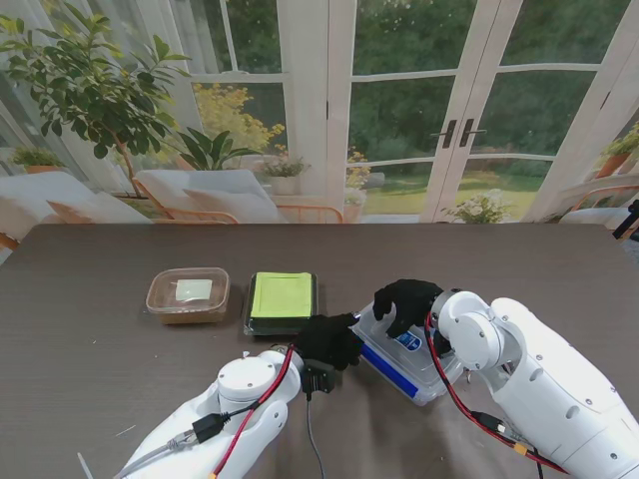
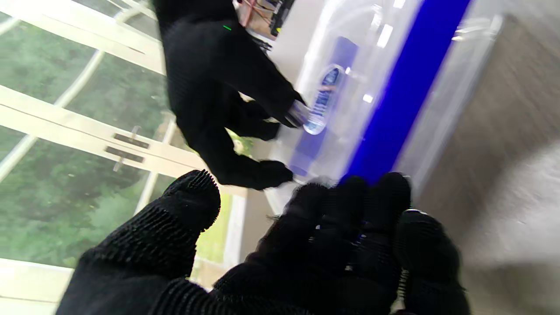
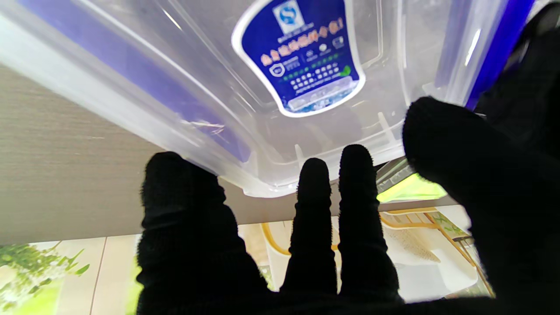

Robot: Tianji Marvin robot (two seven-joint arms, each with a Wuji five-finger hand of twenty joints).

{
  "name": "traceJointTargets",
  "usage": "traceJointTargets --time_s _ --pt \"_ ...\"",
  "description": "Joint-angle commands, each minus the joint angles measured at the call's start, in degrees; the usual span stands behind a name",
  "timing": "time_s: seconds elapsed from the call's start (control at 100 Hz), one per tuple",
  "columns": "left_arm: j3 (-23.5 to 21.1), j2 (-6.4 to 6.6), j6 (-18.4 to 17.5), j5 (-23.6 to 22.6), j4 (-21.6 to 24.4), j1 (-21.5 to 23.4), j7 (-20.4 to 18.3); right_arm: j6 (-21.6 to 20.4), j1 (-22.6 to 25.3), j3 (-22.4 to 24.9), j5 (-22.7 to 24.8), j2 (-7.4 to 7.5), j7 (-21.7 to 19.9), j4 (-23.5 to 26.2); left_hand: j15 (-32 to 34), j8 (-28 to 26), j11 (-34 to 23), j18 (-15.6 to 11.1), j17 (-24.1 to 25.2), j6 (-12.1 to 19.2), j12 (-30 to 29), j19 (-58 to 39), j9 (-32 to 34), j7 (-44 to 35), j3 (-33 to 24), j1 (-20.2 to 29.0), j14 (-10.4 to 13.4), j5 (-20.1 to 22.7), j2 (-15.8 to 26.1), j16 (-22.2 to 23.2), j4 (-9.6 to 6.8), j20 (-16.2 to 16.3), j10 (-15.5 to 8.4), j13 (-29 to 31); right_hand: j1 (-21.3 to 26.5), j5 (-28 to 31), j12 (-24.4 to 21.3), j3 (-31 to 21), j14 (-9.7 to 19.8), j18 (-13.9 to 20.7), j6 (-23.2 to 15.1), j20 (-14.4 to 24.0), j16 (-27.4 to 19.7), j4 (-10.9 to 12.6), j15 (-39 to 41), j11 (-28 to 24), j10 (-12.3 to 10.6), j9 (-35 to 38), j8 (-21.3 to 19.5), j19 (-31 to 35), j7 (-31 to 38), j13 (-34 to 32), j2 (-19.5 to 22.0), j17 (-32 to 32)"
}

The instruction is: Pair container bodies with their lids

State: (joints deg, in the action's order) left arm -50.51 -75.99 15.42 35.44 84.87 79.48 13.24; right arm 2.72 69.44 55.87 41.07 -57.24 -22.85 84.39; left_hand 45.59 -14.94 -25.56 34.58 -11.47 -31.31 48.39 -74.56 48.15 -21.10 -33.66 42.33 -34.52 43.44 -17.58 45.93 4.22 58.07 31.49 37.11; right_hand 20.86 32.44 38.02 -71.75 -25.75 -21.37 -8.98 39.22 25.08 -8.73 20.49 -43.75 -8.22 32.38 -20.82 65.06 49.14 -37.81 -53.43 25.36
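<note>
Inspecting the table (image 1: 90, 359), we are finding both hands at the clear container with blue trim (image 1: 409, 357), which is lying right of centre near us. Our left hand (image 1: 327, 340) is pressing grouped fingers (image 2: 350, 210) against its left end. Our right hand (image 1: 404, 302) is spreading its fingers (image 3: 313, 192) over the far edge. We cannot tell whether either is gripping. A green-lidded container (image 1: 282, 301) and a brownish clear container (image 1: 188, 294) are sitting farther left.

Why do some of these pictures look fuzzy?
In the left wrist view the left hand is moving, which smears the background, and glare streaks the clear container lid. The right wrist view is sharper: its blue label shows. The stand view is evenly lit.
</note>
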Motion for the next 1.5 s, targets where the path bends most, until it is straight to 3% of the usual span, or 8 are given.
traceJointTargets --time_s 0.0,0.28,0.79,0.92,1.08,1.49 --pt "-0.1 -1.98 -1.0 0.2 2.5 -1.8 -1.5 -0.2 5.5 -3.6 -0.3 -0.01 -4.9 -4.7 1.7 3.4 -0.1 -5.5 0.3 2.4 -0.3 -0.3 1.9 9.0 1.1 1.0 0.0 -2.0 -1.1 0.0 0.3 -0.1 -4.2 2.5 0.9 4.4 -8.0 -2.9 15.2 3.7 3.3 -0.1 4.2 -1.7 15.0 4.1 9.4 8.0 2.8 1.4 -2.8 -10.7 -3.0 -1.4" --pt "-0.5 -1.47 -0.5 -0.8 3.2 -1.0 -2.2 -0.1 5.9 -3.0 0.0 -0.19 -4.0 -4.7 1.4 3.5 0.1 -5.6 1.0 3.0 -0.4 -0.2 1.6 9.1 1.7 0.9 -0.3 -1.9 -0.6 0.0 0.36 0.0 -4.0 1.7 -0.4 3.1 -8.0 -2.4 15.3 3.4 3.0 -0.1 4.3 -1.8 15.0 4.2 9.2 7.6 2.9 1.2 -3.1 -10.4 -2.3 -1.9" --pt "-3.5 2.66 2.9 -12.9 8.4 3.7 -8.3 2.4 10.3 4.0 1.5 -2.31 5.9 -0.4 0.4 3.8 3.8 -5.9 2.6 4.2 -2.2 0.4 1.0 10.6 5.5 1.4 -0.7 -1.1 1.2 0.3 0.14 0.4 -3.5 0.0 -9.2 -8.5 -12.3 3.9 15.1 3.4 1.9 0.6 2.0 -1.2 10.7 8.8 7.7 2.6 4.4 0.8 -6.5 -8.1 6.0 -4.4" --pt "-4.0 3.31 3.1 -14.7 9.4 4.7 -9.1 3.0 10.8 5.1 1.8 -2.94 9.0 0.5 0.3 3.7 4.8 -6.0 2.6 4.6 -2.7 0.3 1.0 10.8 5.9 1.6 -0.7 -0.9 1.3 0.3 0.06 0.4 -3.4 -0.1 -10.6 -10.9 -14.1 5.5 14.7 3.3 2.4 -2.1 -1.8 -0.9 3.9 9.8 7.6 0.7 5.0 -4.4 -6.6 -4.6 8.0 -7.4" --pt "-4.6 3.92 3.7 -16.1 10.5 5.7 -10.0 3.9 11.3 7.3 1.7 -3.27 10.0 2.5 0.4 3.6 5.6 -5.7 2.2 4.7 -3.3 0.0 1.4 10.9 6.5 1.7 -0.9 -0.5 1.7 0.4 0.01 0.7 -3.3 0.2 -11.7 -12.2 -15.4 7.2 14.3 3.0 2.6 -4.4 -3.7 -0.7 0.5 10.9 7.6 -0.5 5.3 -8.4 -6.7 -3.0 10.3 -9.5" --pt "-4.5 4.51 6.5 -16.5 11.8 7.2 -11.7 4.2 11.9 12.2 5.0 -3.09 10.4 2.6 1.5 3.4 6.2 -4.5 0.4 3.7 -3.2 -0.8 2.5 11.1 8.6 1.9 -1.9 0.4 3.1 0.9 -0.03 1.6 -2.0 1.6 -12.7 -11.3 -15.8 9.7 14.2 3.0 3.4 -4.6 -3.8 0.3 0.5 10.7 7.9 0.6 5.4 -8.2 -6.5 -5.2 14.6 -8.4"
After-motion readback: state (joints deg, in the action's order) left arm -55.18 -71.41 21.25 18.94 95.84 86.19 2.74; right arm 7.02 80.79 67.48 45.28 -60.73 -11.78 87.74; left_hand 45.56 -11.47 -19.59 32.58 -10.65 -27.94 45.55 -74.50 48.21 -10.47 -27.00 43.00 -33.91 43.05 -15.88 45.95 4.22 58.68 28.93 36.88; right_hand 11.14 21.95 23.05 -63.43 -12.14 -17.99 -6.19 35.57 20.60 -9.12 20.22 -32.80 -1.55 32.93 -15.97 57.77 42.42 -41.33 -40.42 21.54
